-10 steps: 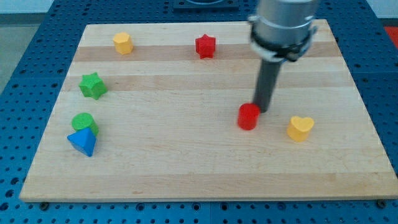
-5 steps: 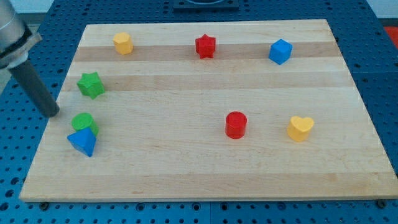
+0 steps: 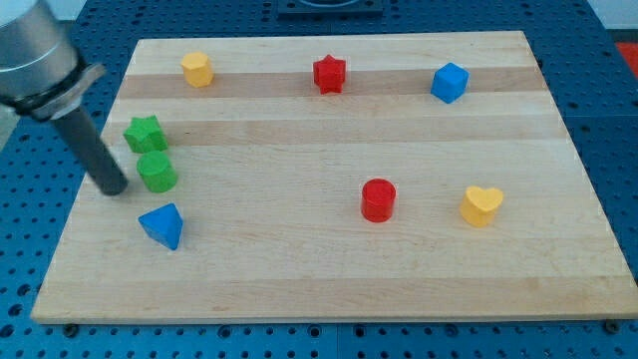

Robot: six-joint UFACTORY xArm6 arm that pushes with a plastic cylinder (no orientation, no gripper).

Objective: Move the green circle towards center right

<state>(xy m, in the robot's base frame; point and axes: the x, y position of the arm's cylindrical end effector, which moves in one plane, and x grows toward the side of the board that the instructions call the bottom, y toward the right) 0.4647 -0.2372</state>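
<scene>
- No jaws on our arm, just the rod; my tip (image 3: 115, 187) sits at frame left, just left of the green circle (image 3: 157, 172), near but maybe not touching.
- Green circle sits on the surface (image 3: 299, 279) touching or just below the green star (image 3: 146, 134); blue triangle (image 3: 161, 225) lies lower down.
- Risks, as we judge them: an off-centre push rolls the circle off our tip; it drags the star along; further right the red cylinder (image 3: 378, 199) could block it.

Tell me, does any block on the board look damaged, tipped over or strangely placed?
Nothing looks damaged or tipped over. The only crowding is at the view's left: the green circle sits right under the green star, apparently touching it. My tip is just left of the circle.
</scene>
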